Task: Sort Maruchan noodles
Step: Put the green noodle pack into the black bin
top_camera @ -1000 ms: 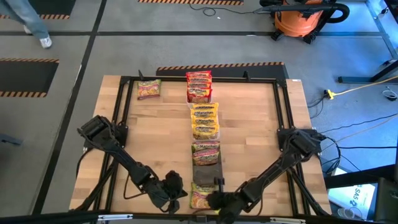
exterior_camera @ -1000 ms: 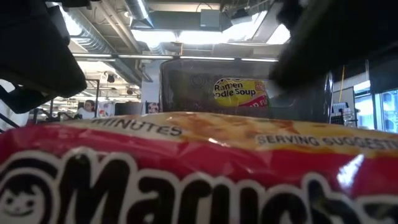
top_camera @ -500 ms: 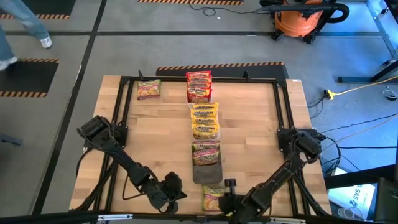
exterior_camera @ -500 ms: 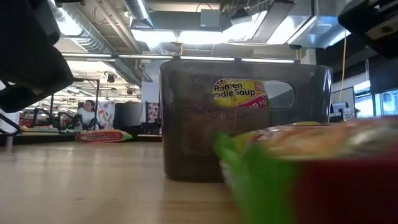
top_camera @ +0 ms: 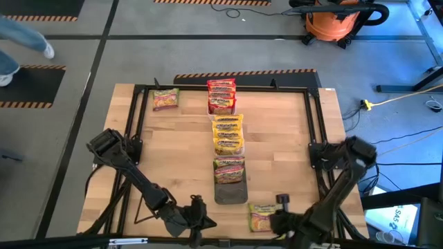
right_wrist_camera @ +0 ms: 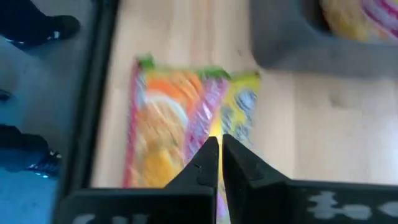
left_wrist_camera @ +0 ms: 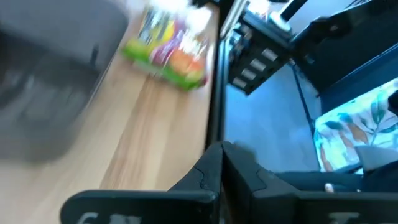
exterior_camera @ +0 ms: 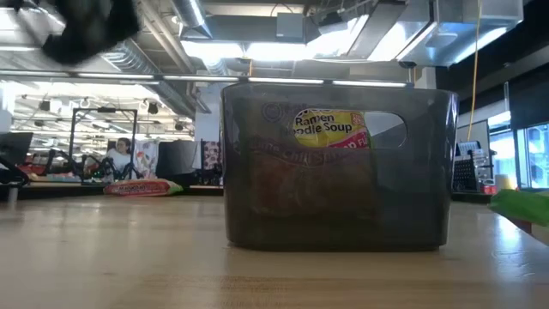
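Now | green-and-pink packet (top_camera: 261,217) flat, crinkly, near dark tray (top_camera: 230,192) | left pincer (top_camera: 196,234), right pincer (top_camera: 278,223) closed, empty.

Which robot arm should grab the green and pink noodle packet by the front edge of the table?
Probably the right. The right gripper, shut, sits right beside the green-and-pink packet. The left gripper, also shut, is farther off, past the dark tray.

Dark tray (top_camera: 230,192) on wooden table (top_camera: 277,138), orange shop vacuum (top_camera: 336,24) on floor, person's legs (top_camera: 14,48)

Bright overhead light, blurred wrist views
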Tool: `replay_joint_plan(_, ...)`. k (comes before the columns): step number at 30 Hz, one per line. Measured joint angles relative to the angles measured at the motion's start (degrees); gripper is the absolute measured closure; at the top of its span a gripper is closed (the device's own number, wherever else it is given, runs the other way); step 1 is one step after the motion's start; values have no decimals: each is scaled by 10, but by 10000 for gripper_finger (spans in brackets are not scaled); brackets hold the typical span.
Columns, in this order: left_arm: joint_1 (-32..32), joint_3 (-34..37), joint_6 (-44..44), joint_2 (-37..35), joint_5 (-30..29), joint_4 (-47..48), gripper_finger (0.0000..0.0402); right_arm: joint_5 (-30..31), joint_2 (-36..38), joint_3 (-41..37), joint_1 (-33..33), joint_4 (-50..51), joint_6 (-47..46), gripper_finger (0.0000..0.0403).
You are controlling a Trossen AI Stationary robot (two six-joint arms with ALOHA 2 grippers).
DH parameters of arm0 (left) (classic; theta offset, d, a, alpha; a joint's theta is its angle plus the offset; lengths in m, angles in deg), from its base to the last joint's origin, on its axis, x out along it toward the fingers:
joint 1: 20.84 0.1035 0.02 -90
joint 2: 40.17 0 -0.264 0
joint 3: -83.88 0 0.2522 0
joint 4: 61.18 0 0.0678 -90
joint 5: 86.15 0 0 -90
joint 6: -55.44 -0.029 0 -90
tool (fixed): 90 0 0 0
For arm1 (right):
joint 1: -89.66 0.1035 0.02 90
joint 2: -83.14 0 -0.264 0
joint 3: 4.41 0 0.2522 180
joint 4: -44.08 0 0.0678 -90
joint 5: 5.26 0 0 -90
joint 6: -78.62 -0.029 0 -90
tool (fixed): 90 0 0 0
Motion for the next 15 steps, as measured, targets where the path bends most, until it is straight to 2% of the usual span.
replay_joint_plan(3, -1, -42, -38, 1, -18, 20, 401, 8, 56, -80, 12, -28, -32, 402)
replay_joint_plan(6, -6, -89, -77, 23, -40, 31, 401, 16, 135, -175, 13, -111, -54, 403)
replay_joint_plan(12, -3, -222, -117, 123, -32, 70, 401, -5, 256, -355, -11, -331, -38, 403)
replay_joint_plan(15, -1, -293, -122, 166, -45, 115, 401, -14, 275, -407, -28, -395, -38, 403)
